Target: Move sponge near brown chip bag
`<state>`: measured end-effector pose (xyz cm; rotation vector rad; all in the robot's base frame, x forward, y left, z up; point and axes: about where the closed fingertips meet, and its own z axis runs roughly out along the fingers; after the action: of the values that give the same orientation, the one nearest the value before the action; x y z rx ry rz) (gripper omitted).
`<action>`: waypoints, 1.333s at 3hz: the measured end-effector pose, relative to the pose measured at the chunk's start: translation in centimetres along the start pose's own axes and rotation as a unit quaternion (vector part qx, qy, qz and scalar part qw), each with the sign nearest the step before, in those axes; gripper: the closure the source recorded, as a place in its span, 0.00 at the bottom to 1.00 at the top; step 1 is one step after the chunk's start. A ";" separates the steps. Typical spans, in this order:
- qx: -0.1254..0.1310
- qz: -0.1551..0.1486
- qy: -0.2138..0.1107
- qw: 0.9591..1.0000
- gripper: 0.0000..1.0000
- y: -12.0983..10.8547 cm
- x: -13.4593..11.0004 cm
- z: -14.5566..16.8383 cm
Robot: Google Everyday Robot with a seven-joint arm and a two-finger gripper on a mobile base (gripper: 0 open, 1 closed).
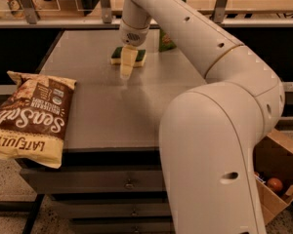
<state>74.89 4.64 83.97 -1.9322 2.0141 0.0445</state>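
Observation:
The sponge (139, 57), dark green on top with pale yellow foam, lies flat at the back middle of the grey table (136, 111). My gripper (126, 70) points down just in front of the sponge and overlaps its middle, with its tip close to the tabletop. The brown chip bag (31, 116), with "Sea Salt" script and a cream-yellow band, lies flat at the table's front left corner and hangs over the edge. It is well apart from the sponge.
An upright green bag (167, 39) stands behind the sponge to the right, partly hidden by my arm. My arm's large white body (215, 145) fills the right foreground. A cardboard box (278, 174) sits on the floor at the right. A railing runs behind the table.

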 end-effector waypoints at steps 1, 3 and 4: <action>0.002 0.011 -0.002 1.000 0.00 -0.7 0.9 0.3; 0.003 0.009 -0.015 1.000 0.41 -0.5 1.3 -0.4; 0.000 -0.005 -0.022 1.000 0.64 0.3 1.0 -1.4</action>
<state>74.23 3.35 84.94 -1.9238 1.9761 0.0825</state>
